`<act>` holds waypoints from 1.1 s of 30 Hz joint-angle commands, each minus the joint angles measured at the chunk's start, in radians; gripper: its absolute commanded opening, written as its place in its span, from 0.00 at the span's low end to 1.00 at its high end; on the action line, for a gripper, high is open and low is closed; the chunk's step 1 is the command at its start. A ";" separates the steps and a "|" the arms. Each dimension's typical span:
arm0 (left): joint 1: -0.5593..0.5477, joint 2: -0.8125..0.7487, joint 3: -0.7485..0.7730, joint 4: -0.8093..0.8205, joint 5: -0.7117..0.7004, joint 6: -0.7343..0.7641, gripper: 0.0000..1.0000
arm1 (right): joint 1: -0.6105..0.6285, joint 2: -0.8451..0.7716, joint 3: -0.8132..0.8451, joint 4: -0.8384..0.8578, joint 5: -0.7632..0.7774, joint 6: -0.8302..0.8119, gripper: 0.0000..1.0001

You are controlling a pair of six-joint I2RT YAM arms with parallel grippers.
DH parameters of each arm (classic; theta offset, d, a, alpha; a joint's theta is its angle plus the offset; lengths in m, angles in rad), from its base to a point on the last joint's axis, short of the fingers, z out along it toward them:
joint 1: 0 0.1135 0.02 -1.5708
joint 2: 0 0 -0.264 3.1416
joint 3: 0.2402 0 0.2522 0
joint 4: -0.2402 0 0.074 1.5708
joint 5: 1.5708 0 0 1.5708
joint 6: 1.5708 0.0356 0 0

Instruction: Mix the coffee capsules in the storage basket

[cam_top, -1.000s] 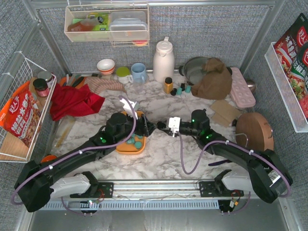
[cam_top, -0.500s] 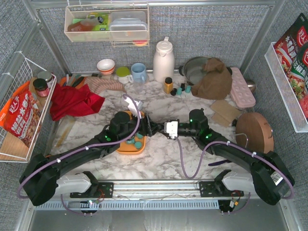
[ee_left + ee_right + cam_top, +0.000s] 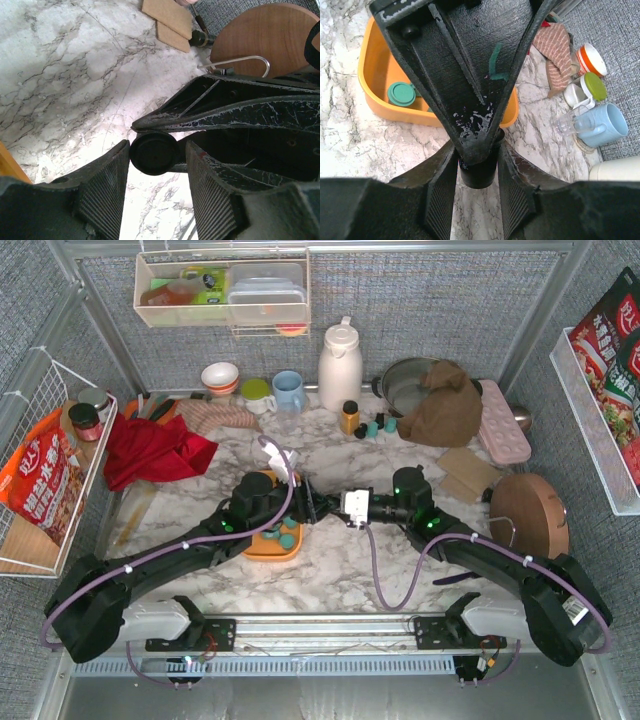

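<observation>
My two grippers meet tip to tip right of the orange-yellow storage basket. My right gripper is shut on a black coffee capsule, its pads pressing both sides. My left gripper is open around the same capsule: the left pad touches it, and a gap stays at the right pad. Several teal capsules lie in the basket; one shows in the right wrist view inside the basket's wall.
A few loose teal capsules and an amber bottle stand at the back. A white jug, blue mug, red cloth, round wooden board and cardboard pieces surround the marble centre.
The left gripper has moved toward the right one, closing the gap between them. The left fingertips now sit around the capsule held by the right gripper.
</observation>
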 commanded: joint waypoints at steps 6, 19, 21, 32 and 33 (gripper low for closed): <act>0.001 -0.019 0.013 -0.050 -0.035 -0.002 0.38 | 0.001 0.002 0.020 0.011 0.003 0.027 0.53; 0.034 -0.198 0.066 -0.615 -0.475 0.089 0.38 | -0.014 0.028 0.055 -0.039 0.169 0.060 0.81; 0.066 -0.206 0.050 -0.679 -0.508 0.098 0.41 | -0.019 0.056 0.082 -0.025 0.270 0.145 0.81; 0.231 -0.103 -0.039 -0.515 -0.498 0.143 0.46 | -0.156 0.437 0.533 -0.261 0.914 0.739 0.99; 0.239 -0.082 -0.035 -0.504 -0.497 0.149 0.46 | -0.181 0.480 0.589 -0.318 0.914 0.801 0.99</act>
